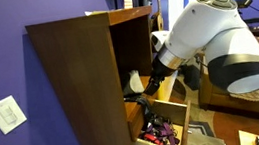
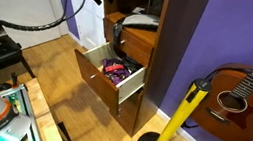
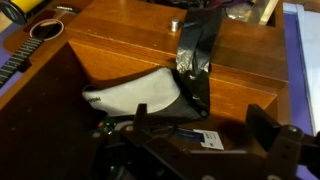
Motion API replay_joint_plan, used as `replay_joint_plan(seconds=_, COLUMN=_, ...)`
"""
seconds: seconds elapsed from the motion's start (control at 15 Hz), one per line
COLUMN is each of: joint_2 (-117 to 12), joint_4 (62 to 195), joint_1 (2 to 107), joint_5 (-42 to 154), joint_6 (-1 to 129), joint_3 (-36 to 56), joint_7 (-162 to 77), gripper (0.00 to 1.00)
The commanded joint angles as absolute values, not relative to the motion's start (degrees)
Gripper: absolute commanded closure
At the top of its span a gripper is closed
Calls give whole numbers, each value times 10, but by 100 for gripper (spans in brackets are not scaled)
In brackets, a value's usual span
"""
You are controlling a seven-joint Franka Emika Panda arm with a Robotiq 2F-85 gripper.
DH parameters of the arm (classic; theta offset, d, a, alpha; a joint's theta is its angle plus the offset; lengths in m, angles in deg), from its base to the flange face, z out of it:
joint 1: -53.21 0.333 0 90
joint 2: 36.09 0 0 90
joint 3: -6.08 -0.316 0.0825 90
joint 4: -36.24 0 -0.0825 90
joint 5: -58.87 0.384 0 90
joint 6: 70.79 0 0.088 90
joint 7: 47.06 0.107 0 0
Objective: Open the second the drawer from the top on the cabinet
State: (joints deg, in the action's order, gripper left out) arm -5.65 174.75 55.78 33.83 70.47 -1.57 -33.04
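Observation:
The tall reddish-brown cabinet point(image 1: 76, 90) point(image 2: 175, 48) has an open shelf over a stack of drawers. In the wrist view I look down the stack. A shut drawer point(image 3: 120, 28) with a small knob point(image 3: 173, 25) lies at the top, right under the shelf. Below it, another drawer point(image 2: 105, 78) point(image 1: 173, 137) stands pulled out. My gripper point(image 3: 200, 125) point(image 1: 150, 88) hangs at the mouth of the shelf, above the drawers. It is open, with nothing between its fingers.
A white and black cloth item point(image 3: 130, 95) lies in the shelf, its black strap point(image 3: 195, 50) hanging over the top front. Purple and red things point(image 2: 116, 71) fill the open drawer. A guitar point(image 2: 239, 93) and a yellow post point(image 2: 183, 114) stand beside the cabinet.

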Motion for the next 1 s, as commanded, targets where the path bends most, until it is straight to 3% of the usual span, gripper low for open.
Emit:
replay_joint_plan(seconds=0.0, joint_2=38, joint_4=1806, joint_1=516, joint_5=364, joint_6=676, joint_3=-38, joint_7=-267, gripper=0)
replay_joint_plan(seconds=0.47, joint_2=115, joint_4=1835, joint_1=441, joint_5=367, joint_6=613, joint_3=-58, joint_7=-175, gripper=0)
replay_joint_plan(seconds=0.93, joint_2=103, joint_4=1824, joint_1=435, joint_5=363, joint_6=624, joint_3=-59, joint_7=-189, gripper=0)
